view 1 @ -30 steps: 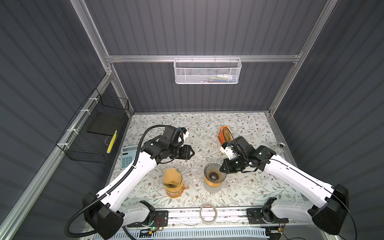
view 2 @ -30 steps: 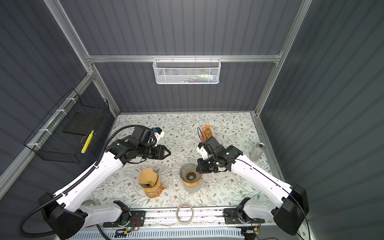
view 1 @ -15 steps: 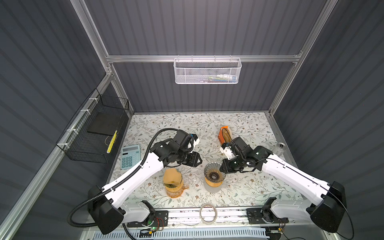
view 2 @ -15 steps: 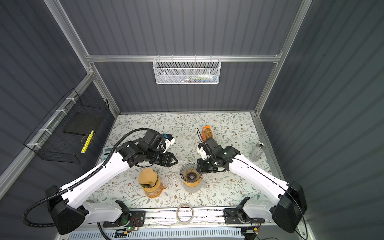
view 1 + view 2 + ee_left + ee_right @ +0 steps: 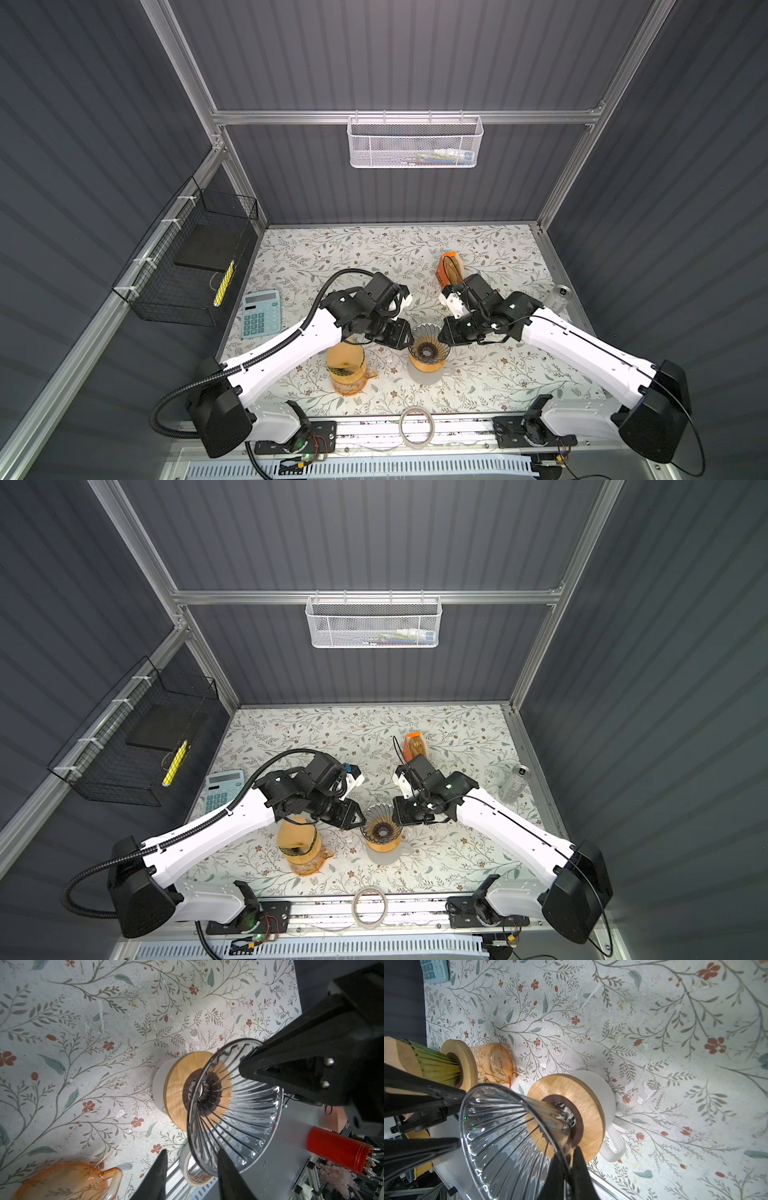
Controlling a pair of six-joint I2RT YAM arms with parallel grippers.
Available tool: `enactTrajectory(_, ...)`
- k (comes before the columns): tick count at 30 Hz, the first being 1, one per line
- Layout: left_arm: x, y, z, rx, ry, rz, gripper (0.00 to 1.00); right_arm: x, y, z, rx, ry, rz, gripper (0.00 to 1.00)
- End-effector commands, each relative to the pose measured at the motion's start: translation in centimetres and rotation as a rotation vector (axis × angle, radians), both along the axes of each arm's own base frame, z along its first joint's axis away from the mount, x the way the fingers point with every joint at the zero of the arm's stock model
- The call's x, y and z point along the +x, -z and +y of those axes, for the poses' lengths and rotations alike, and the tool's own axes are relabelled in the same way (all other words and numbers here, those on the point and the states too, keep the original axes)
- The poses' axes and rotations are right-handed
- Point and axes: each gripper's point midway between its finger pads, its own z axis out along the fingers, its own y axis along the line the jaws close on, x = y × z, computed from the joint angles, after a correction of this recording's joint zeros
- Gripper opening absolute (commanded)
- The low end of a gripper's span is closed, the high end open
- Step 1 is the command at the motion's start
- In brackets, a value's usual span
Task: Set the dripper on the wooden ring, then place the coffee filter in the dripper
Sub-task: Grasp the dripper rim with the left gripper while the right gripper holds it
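1. A tape roll (image 5: 417,426) lies at the front edge of the flowered table (image 5: 374,257), in front of both pairs of jaws and apart from them.
2. The coffee filter (image 5: 343,353), tan paper, sits in a green dripper (image 5: 436,1064) on an orange pitcher (image 5: 347,380). It is just beside the left jaws, on the side away from the right jaws.
3. A white mug (image 5: 428,374) stands between and below the two pairs of jaws. It carries a wooden collar (image 5: 178,1088) and the clear dripper (image 5: 428,345), which is empty.
4. The right gripper (image 5: 568,1154) has its jaws pressed together on the clear dripper's rim, one finger inside the glass and one outside.
5. The left gripper (image 5: 192,1153) is at the opposite side of that rim. Its jaws are spread and hold nothing, and I cannot tell whether the tips touch the glass.
6. A calculator (image 5: 261,318) lies well out beyond the left jaws.
7. An orange box (image 5: 449,266) stands behind the right jaws, and a can (image 5: 561,297) stands well off to their outer side.
8. Farthest off, a black wire basket (image 5: 187,266) and a white mesh basket (image 5: 415,141) hang on the walls.
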Motion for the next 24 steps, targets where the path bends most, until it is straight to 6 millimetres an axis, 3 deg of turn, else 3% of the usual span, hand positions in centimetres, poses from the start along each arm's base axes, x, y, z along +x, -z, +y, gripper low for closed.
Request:
enactTrajectory(1, -0.3, 0.0, -0.2, 0.032, 0.018, -0.002, 0.40, 0.2, 0.3, -0.1, -0.006, 0.011, -0.008, 0.08)
enactTrajectory(15, -0.1, 0.6, 0.0, 0.064, 0.017, -0.010, 0.35, 0.2, 0.5, 0.0, -0.003, 0.012, -0.009, 0.13)
enactTrajectory(24, 0.0, 1.2, -0.2, 0.075, 0.018, -0.001, 0.25, 0.2, 1.0, 0.2, -0.002, 0.014, -0.002, 0.03)
